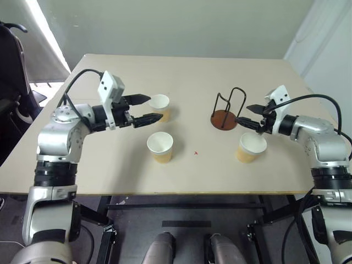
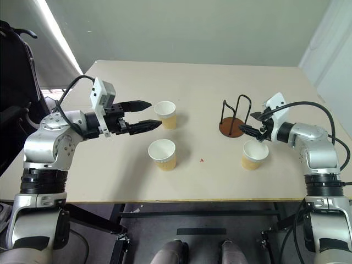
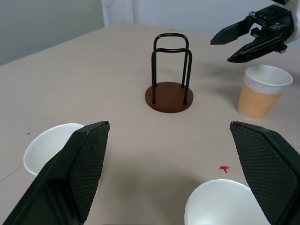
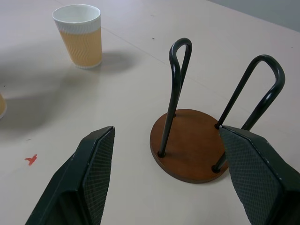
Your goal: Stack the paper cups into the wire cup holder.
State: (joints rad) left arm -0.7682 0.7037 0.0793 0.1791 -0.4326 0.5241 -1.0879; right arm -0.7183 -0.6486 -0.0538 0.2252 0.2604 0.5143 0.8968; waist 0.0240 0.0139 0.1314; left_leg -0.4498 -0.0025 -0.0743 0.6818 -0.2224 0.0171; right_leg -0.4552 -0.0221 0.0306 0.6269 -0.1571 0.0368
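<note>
Starting at your left, the left tool (image 1: 146, 108) hangs level over the beige worktop (image 1: 110, 165), its two black fingers spread wide and holding nothing. Its tips sit just beside the far-left paper cup (image 1: 160, 106), which stands upright with its rim up; you can see no contact between them. Nearer to you and a little to the right, a second paper cup (image 1: 160, 147) stands upright on its own, apart from both tools. A small red mark (image 1: 196, 153) lies on the worktop just past it.

Moving right, the wire cup holder (image 1: 226, 111) stands near the middle right of the worktop, its brown disc flat and its black wire loops upright, with no cup in it. Your right tool (image 1: 248, 115) hovers just beside the holder's base, fingers spread and empty. Directly under and in front of that tool, the third paper cup (image 1: 251, 147) stands upright, close to the holder but not touching it.
</note>
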